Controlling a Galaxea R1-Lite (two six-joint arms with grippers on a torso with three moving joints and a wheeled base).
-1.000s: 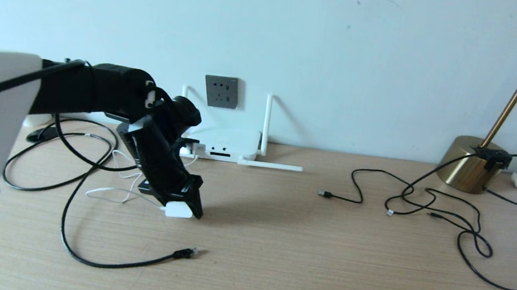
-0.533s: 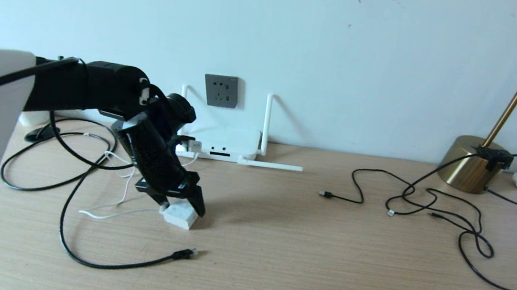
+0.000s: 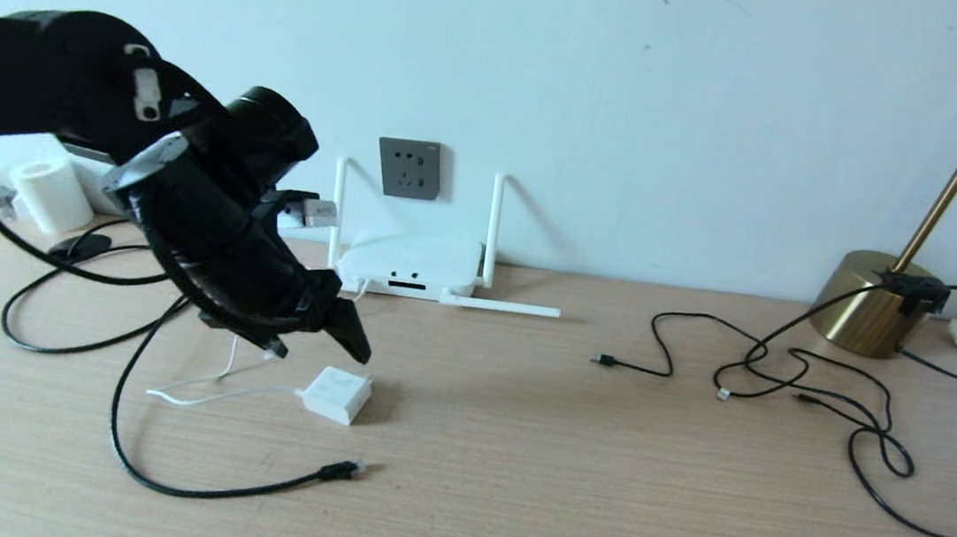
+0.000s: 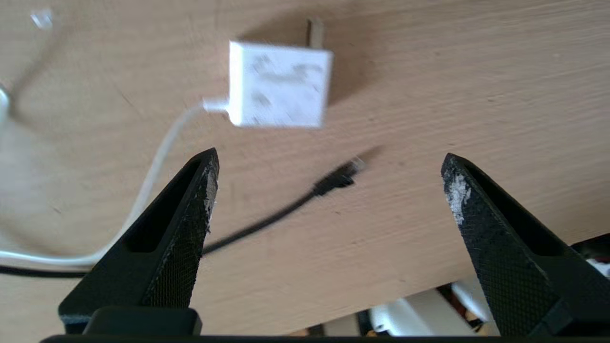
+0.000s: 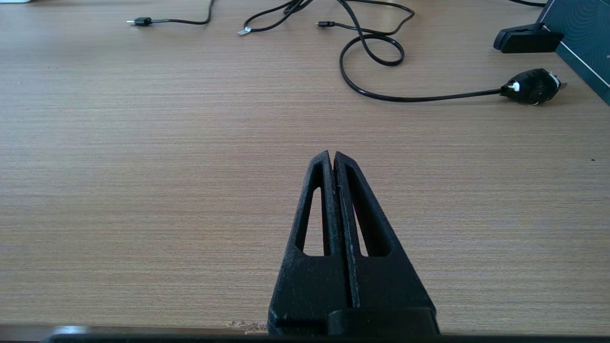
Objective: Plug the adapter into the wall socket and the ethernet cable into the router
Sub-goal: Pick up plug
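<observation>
Left hand (image 3: 319,343), now raised with fingers apart, has released one adapter (image 3: 335,395) onto the worktop (image 3: 563,482); one router (image 3: 410,267) behind.

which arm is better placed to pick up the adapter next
Left. Its open tool hangs just above the adapter lying on the table. The right tool is shut, over bare table, with no adapter in its view.

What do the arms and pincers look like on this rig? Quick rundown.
The left arm is matte black with rounded joints, a silver collar at the wrist, white marks on a joint and a black cable alongside. Left pincer: two tapered black fingers with hollow cores, cross-hatched pads, whitish wear at the tips. Right pincer has the same black hollow fingers.
</observation>
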